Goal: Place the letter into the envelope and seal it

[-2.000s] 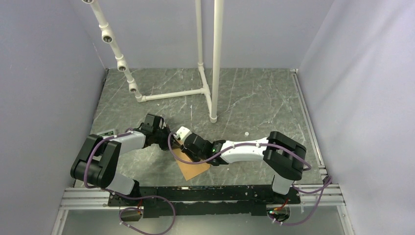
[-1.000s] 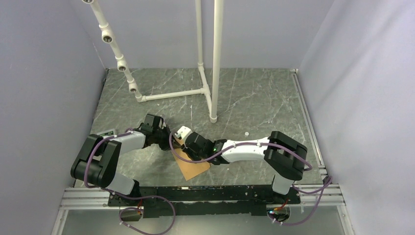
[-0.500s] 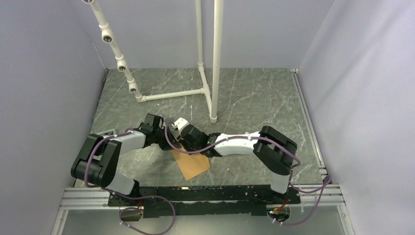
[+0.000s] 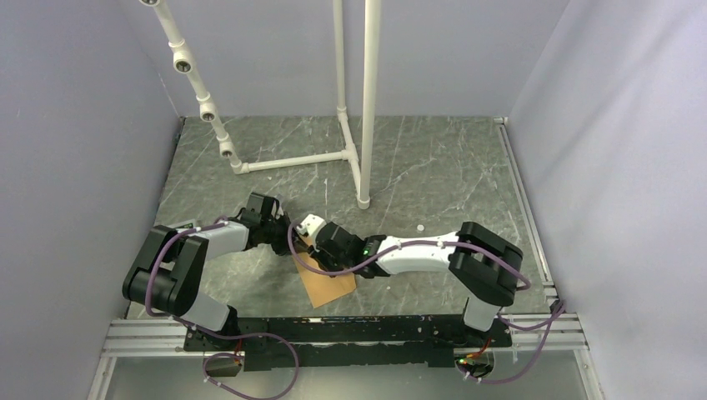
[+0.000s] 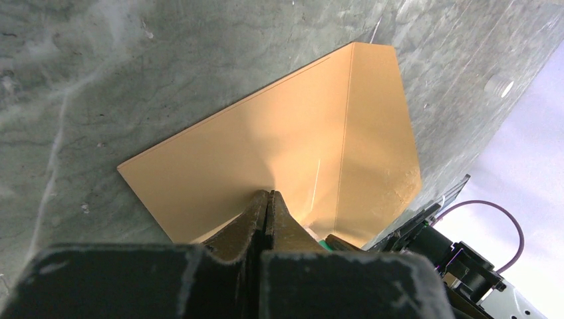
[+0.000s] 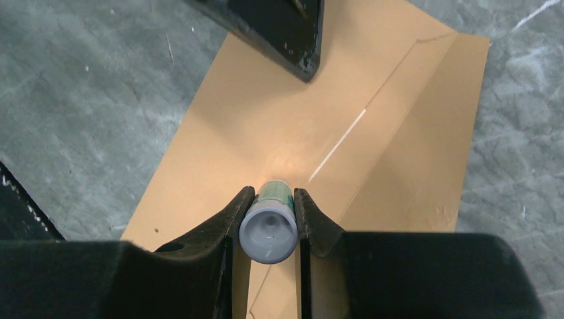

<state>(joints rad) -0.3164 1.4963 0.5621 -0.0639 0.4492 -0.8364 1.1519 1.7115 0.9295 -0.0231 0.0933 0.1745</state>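
Low in the centre of the overhead view, envelope: flat on the counter, flap unfolded.
Letter: not visible.
Left jaws: pressed together, tips on the envelope.
Right jaws: pinching a glue stick near the crease.
Risk: the stick's drag could skew the envelope if the hold-down slips.

Grey marbled counter: orange-brown envelope lying flat near front edge; white PVC pipe frame standing at back; small white cap right of centre.

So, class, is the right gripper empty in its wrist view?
No: the right gripper grips a grey-capped tube over the envelope.
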